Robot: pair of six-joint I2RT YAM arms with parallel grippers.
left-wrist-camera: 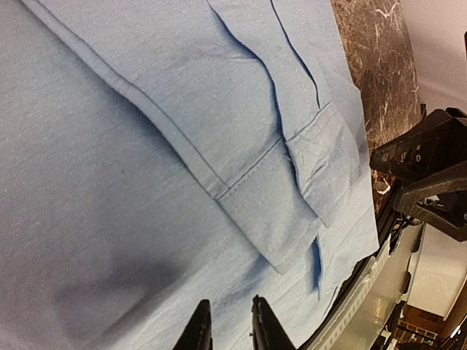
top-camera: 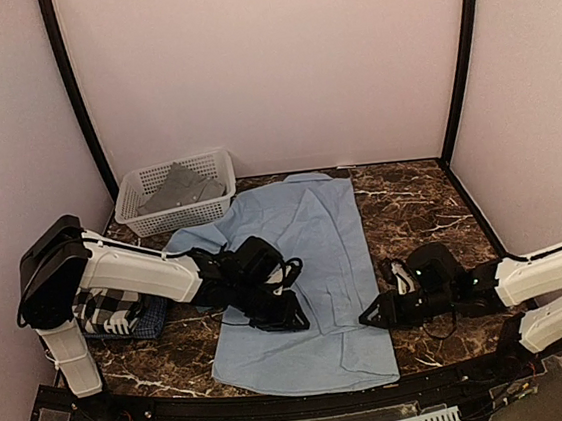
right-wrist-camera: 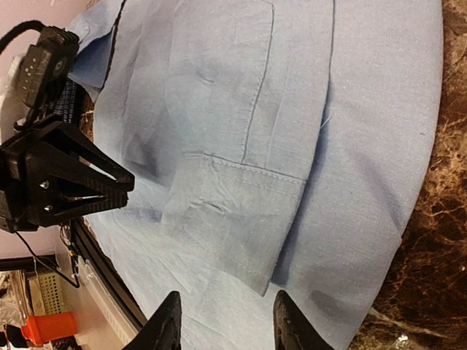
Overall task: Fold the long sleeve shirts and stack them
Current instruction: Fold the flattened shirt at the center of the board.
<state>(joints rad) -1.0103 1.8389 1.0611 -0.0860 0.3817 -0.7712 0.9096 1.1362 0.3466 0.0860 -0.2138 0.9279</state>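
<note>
Basket (top-camera: 176, 219) with grey shirt (top-camera: 183, 186) stands behind spread blue shirt (top-camera: 308, 228).

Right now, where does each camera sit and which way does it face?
Top: above and behind, looking down on table, shirt, basket; left arm and right arm show.
Left wrist: on left arm, facing shirt's cuff; left gripper at bottom, right gripper at right.
Right wrist: on right arm, facing that cuff; right gripper at bottom, left gripper at left.
Shared: cuff, both grippers.

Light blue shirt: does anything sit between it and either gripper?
Nothing visible does. The left gripper and the right gripper both hang directly over the bare cloth of the light blue shirt, jaws apart.
</note>
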